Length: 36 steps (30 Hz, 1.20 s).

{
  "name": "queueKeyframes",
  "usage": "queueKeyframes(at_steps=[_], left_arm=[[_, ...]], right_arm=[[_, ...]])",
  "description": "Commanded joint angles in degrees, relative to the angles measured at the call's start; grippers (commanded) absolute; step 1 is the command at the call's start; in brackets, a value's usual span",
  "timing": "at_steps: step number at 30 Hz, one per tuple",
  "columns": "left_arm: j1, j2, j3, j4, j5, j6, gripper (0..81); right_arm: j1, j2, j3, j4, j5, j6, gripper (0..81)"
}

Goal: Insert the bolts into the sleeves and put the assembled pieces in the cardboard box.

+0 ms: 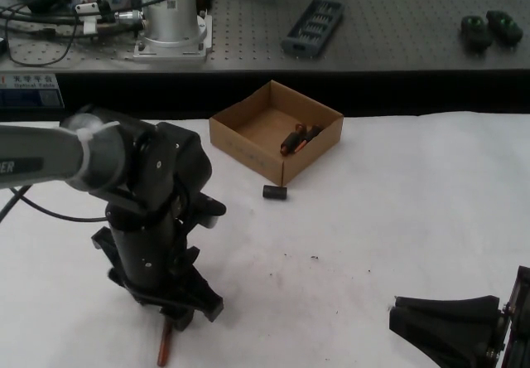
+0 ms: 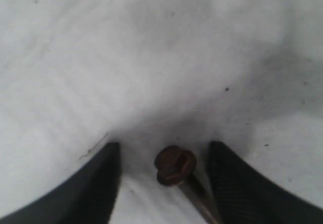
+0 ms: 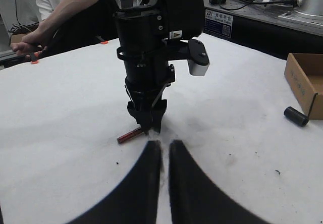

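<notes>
Left hand: our left hand (image 2: pixel 164 148) points down at the near left of the table (image 1: pixel 373 219). Its fingers are spread and straddle a bolt, with a gap showing on each side, so it grips nothing yet.
Bolt: the rusty brown bolt (image 2: pixel 175 164) lies flat on the white cover right under that hand, its hex head between the two fingers and its shank running out beyond the fingertips.
Sleeve: one short black sleeve (image 1: pixel 274 192) lies on its side on the table, just in front of the box and well apart from the bolt.
Cardboard box: the cardboard box (image 1: pixel 244 148) sits open toward the back of the table, near the middle.
Assembled pieces: dark, reddish assembled pieces (image 1: pixel 298 138) lie inside the box at its right side. We count what look like two, but they overlap too much to be sure.
Right hand: our right hand (image 3: pixel 164 146) waits low at the near right, fingers drawn together to a thin slit with nothing between them.
Done: we judge that part of the batch is already assembled and boxed.
Left: this bolt needs gripping and lifting, the loose sleeve needs picking up, the two need mating, and the result goes into the box.
Stage: we judge it as the start of another bolt-and-sleeve round.
</notes>
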Motion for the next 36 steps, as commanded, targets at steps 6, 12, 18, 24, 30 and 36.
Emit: queueKeyframes(at_steps=[6, 12, 18, 24, 30, 36], left_arm=[[-0.2, -0.9, -4.2, 5.9, -1.5, -7.4, 47.6], [-0.2, -3.7, -5.3, 9.2, 2.0, -18.6, 46.4], [-1.4, -3.7, -2.1, 5.1, 4.7, -31.9, 46.4], [-3.7, -3.7, 4.0, -4.6, 1.3, -37.6, 44.0], [-3.7, -3.7, 4.7, -4.9, -1.1, -37.7, 35.1], [-3.7, -3.6, 5.1, -5.1, -2.1, -37.7, 35.1]], right_arm=[[-0.4, -0.4, -0.1, -0.7, 0.1, 0.1, 5.8], [-0.4, -0.4, -0.1, -0.7, 0.1, 0.1, 5.8], [-0.4, -0.4, -0.1, -0.7, 0.1, 0.1, 5.8], [-0.4, -0.4, -0.1, -0.7, 0.1, 0.1, 5.8], [-0.4, -0.4, -0.1, -0.5, 0.1, 0.1, 5.8], [-0.4, -0.4, -0.1, -0.5, 0.1, 0.1, 5.8]])
